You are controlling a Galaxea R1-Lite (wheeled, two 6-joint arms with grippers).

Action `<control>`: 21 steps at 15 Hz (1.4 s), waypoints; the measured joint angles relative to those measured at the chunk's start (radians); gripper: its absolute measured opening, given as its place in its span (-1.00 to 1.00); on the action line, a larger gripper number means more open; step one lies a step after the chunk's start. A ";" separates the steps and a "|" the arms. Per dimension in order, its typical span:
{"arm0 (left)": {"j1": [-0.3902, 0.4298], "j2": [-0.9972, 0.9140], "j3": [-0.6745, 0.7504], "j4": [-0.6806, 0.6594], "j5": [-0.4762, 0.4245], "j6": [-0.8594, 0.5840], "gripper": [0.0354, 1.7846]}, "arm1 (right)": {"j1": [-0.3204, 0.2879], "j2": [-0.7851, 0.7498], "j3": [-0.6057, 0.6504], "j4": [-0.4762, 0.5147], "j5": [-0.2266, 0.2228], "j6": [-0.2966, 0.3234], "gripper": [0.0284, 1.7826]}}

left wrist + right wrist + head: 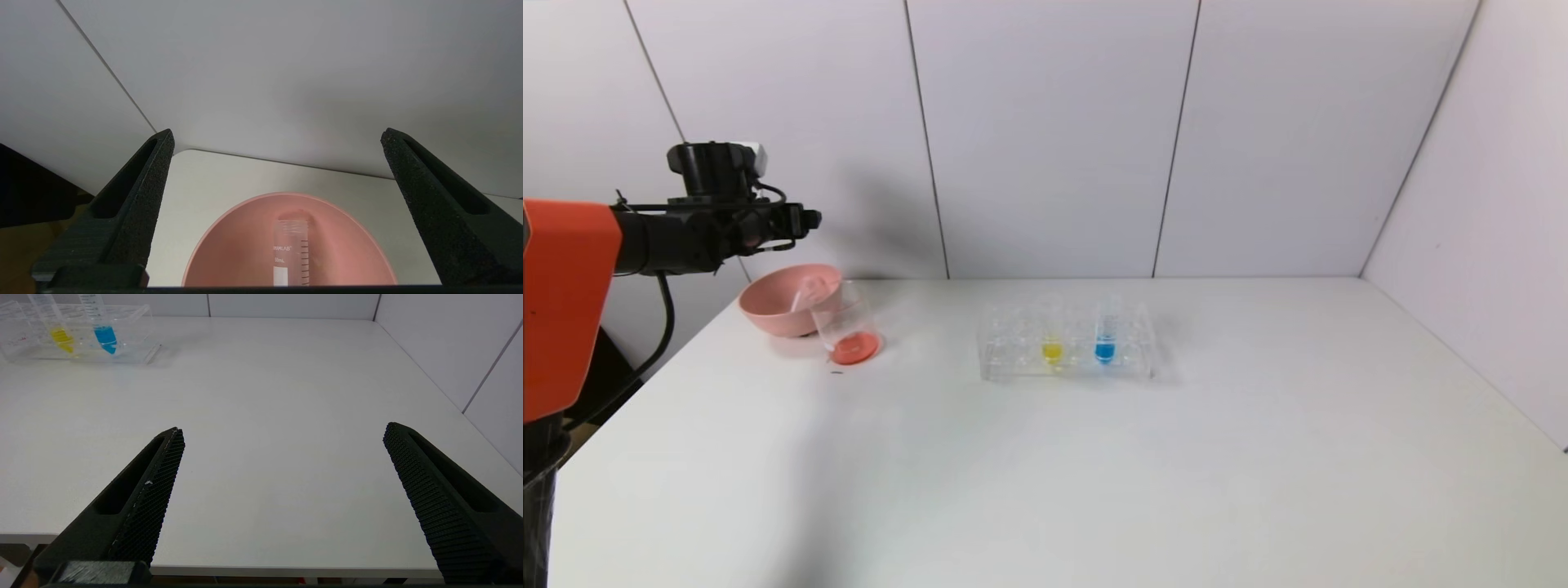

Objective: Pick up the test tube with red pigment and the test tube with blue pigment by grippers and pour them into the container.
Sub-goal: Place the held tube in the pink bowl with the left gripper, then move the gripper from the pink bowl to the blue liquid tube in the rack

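The clear beaker [846, 325] stands next to the pink bowl and holds red-orange liquid at its bottom. No tube with red liquid is in view. An empty graduated clear tube [291, 253] lies inside the pink bowl [229, 253]; it also shows in the head view [805, 296]. The blue tube [1105, 333] stands upright in the clear rack [1013, 359]; it also shows in the right wrist view [104, 335]. My left gripper [810, 220] is open and empty in the air above the bowl [277, 132]. My right gripper [284, 428] is open and empty over the table's near edge, far from the rack.
A tube with yellow liquid [1052, 341] stands in the rack left of the blue one. The pink bowl [776, 302] sits at the table's back left corner, touching the beaker. White walls close the back and right sides.
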 joint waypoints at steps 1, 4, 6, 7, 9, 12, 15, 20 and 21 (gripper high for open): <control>-0.003 -0.023 0.021 -0.005 -0.006 -0.008 0.98 | 0.000 0.000 0.000 0.000 0.000 0.000 0.99; -0.015 -0.100 0.101 -0.053 -0.036 -0.033 0.98 | 0.000 0.000 0.000 0.000 0.000 0.000 0.99; -0.027 -0.153 0.159 -0.084 -0.047 -0.045 0.98 | 0.000 0.000 0.000 0.000 0.000 0.000 0.99; -0.037 -0.179 0.188 -0.103 -0.049 -0.048 0.98 | 0.000 0.000 0.000 0.000 0.000 0.000 0.99; -0.059 -0.236 0.249 -0.127 -0.049 -0.051 0.98 | 0.000 0.000 0.000 0.000 0.000 0.000 0.99; -0.093 -0.337 0.334 -0.142 -0.048 -0.063 0.98 | 0.000 0.000 0.000 0.000 0.000 0.000 0.99; -0.126 -0.429 0.429 -0.171 -0.046 -0.071 0.98 | 0.000 0.000 0.000 0.000 0.000 0.000 0.99; -0.162 -0.548 0.586 -0.250 -0.042 -0.070 0.98 | 0.000 0.000 0.000 0.000 0.000 0.000 0.99; -0.166 -0.573 0.618 -0.250 -0.040 -0.069 0.98 | 0.000 0.000 0.000 0.000 0.000 0.000 0.99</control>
